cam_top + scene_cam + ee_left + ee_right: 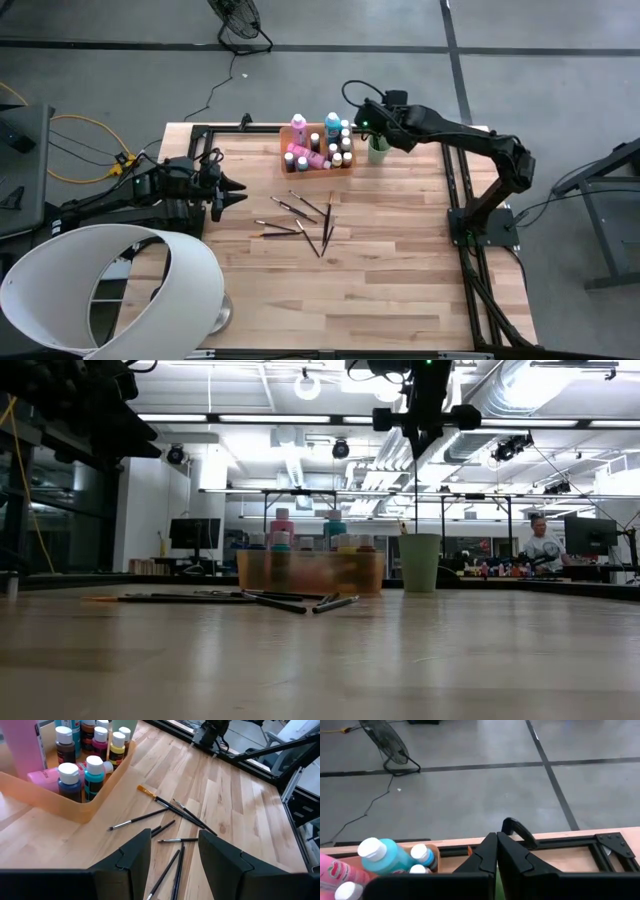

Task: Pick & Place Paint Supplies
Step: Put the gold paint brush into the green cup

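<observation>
L gripper (238, 190) is seen over the table's left side, jaws parted abt halfway, nothing held or touched; in the left wrist view its fingers (131, 857) are spread above loose brushes. The paintbrushes (300, 222) are scattered flat mid-table, some crossing, well apart from L gripper's tips; one w/ an orange-tipped bristle end is seen in the wrist view (172, 809).

Behind the brushes, an orange translucent tray (283, 154) is set at the far edge, packed w/ paint bottles (332, 125): pink, teal, brown, white caps, most upright, a pink one lying down. Just beside the tray's right end a light green cup (377, 152) is stood upright, a brush handle or two inside as seen low.

R gripper (370, 122) is held above the cup, fingers pressed together, a thin paintbrush gripped; the fingers (517, 857) are shown closed in its wrist view, w/ the teal bottle (382, 856) to one side.

Surface: pale wood-plank table (380, 270), black frame rail at far edge. A white lampshade-like object (110, 285) is seen at the near left corner. Room: grey floor, a fan (238, 22), yellow cable. In the low view a seated person (544, 546) is seen far right at a bench.
</observation>
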